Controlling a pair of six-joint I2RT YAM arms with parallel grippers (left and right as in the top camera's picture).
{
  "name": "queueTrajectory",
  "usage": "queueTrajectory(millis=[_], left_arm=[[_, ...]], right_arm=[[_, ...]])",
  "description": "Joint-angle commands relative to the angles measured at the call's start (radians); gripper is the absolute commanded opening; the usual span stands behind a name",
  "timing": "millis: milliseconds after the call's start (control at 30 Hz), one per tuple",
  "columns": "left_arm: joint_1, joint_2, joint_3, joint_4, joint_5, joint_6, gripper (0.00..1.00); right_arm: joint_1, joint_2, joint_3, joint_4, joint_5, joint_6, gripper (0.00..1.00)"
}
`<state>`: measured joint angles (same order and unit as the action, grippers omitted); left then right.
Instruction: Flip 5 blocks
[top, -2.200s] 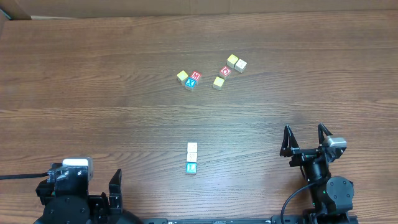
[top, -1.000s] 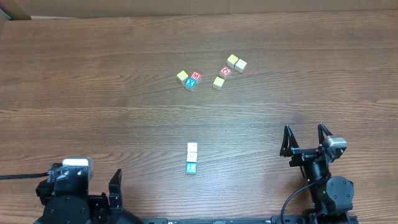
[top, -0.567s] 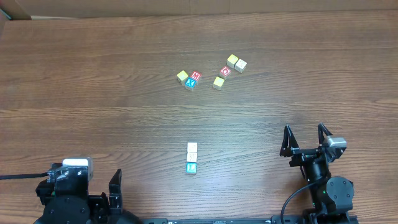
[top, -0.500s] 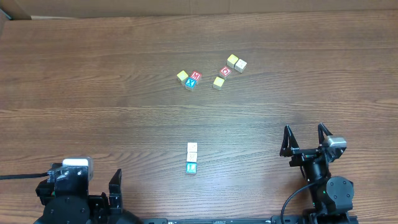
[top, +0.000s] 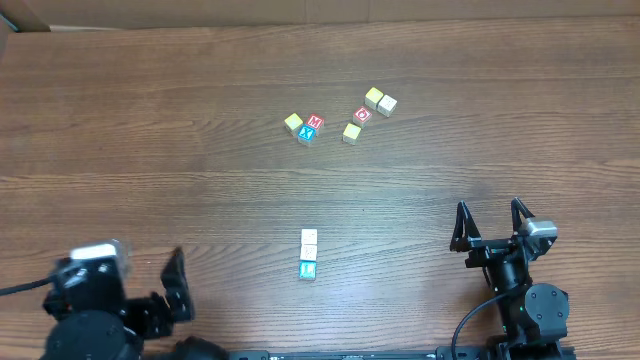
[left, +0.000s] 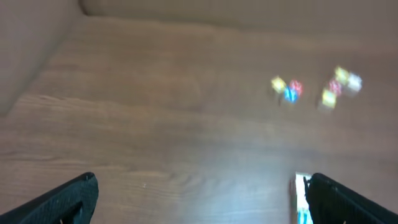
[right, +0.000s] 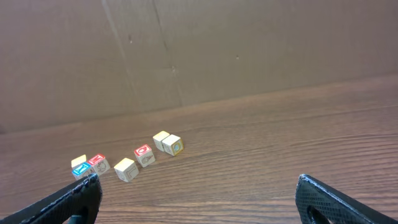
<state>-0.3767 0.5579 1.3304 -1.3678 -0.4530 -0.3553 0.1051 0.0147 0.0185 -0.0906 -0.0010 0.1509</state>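
Blocks (top: 309, 252) sat in a short touching row on the wooden table (top: 150, 120) between the arms, other cubes (top: 351, 132) clustered farther out. Left gripper (left: 202, 186) and right gripper (top: 490, 212) gaped wide, empty.

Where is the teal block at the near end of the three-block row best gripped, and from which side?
Best grip the teal block by its left and right faces, coming straight down from above. Its far face touches a cream block, so that side is closed; the two faces across the row stand free.
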Motion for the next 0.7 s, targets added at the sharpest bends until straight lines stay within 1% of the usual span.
queueTrajectory(millis=[0, 133, 200, 267, 333, 500, 667], left_arm=[[0.138, -0.011, -0.016, 0.081, 0.064, 0.019, 1.0], [0.306, -0.02, -0.086, 0.247, 0.211, 0.025, 1.0], [0.371, -0.043, -0.155, 0.352, 0.325, 0.075, 1.0], [0.416, -0.082, -0.244, 0.463, 0.42, 0.098, 1.0], [0.435, -0.13, -0.336, 0.564, 0.473, 0.098, 1.0], [0.438, -0.301, -0.615, 0.79, 0.525, 0.098, 1.0], [0.438, -0.44, -0.851, 0.94, 0.524, 0.098, 1.0]], right_arm=[[-0.003, -0.012, -0.011, 0.006, -0.012, -0.021, 1.0], [-0.003, -0.012, -0.011, 0.006, -0.012, -0.021, 1.0], [-0.003, -0.012, -0.011, 0.006, -0.012, -0.021, 1.0], [-0.003, -0.012, -0.011, 0.006, -0.012, -0.021, 1.0], [-0.003, -0.012, -0.011, 0.006, -0.012, -0.021, 1.0], [-0.003, -0.012, -0.011, 0.006, -0.012, -0.021, 1.0], [-0.003, -0.012, -0.011, 0.006, -0.012, -0.021, 1.0]])
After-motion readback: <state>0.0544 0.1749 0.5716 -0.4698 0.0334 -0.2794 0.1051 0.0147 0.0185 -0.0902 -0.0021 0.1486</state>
